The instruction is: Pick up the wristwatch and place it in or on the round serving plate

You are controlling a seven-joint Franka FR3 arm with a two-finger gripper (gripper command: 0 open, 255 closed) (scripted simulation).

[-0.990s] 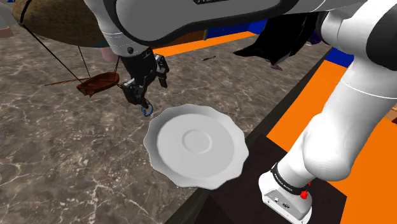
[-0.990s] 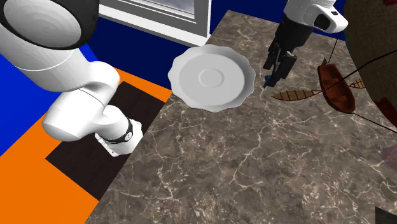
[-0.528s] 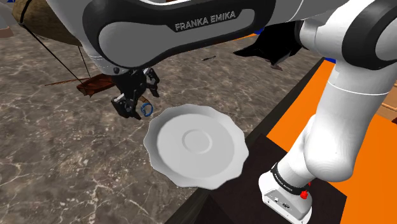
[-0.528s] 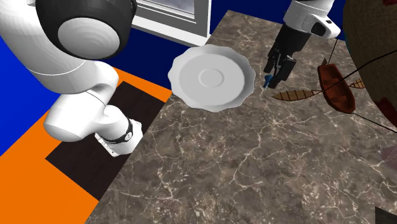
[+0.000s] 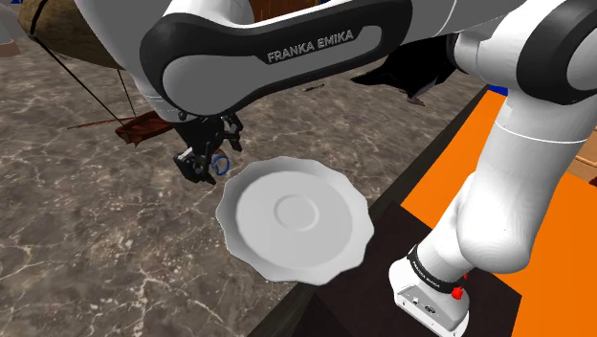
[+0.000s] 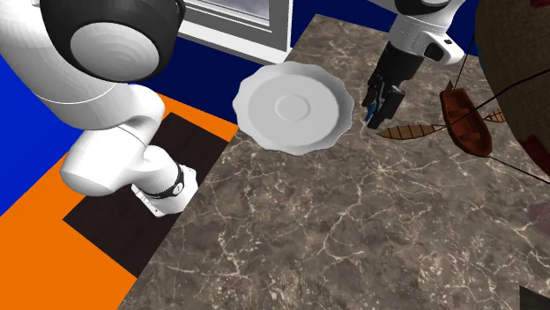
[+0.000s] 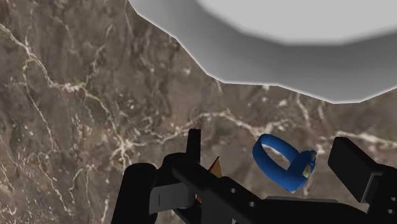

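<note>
A small blue wristwatch [image 7: 284, 162] lies on the brown marble tabletop [image 5: 105, 239], just off the rim of the white scalloped round plate [image 5: 292, 215]. My black gripper [image 7: 270, 145] is down at the watch and open; one finger [image 7: 194, 149] and the other finger [image 7: 356, 168] stand on either side of the band without touching it. In the shoulder view the gripper [image 5: 204, 165] partly hides the watch [image 5: 221, 164]. In the second exterior view the gripper [image 6: 380, 107] stands over the watch [image 6: 369, 111], beside the plate [image 6: 293, 107].
A brown model boat [image 5: 143, 126] with thin spars sits just beyond the gripper, also in the second exterior view [image 6: 463, 119]. A large brown rounded object [image 5: 77, 29] fills the far corner. The table edge [image 5: 402, 182] runs close past the plate, towards the stand [image 5: 431, 297].
The gripper has come down from above and beside the watch until its fingers straddle it. The fingers stayed open. Watch and plate have not moved.
</note>
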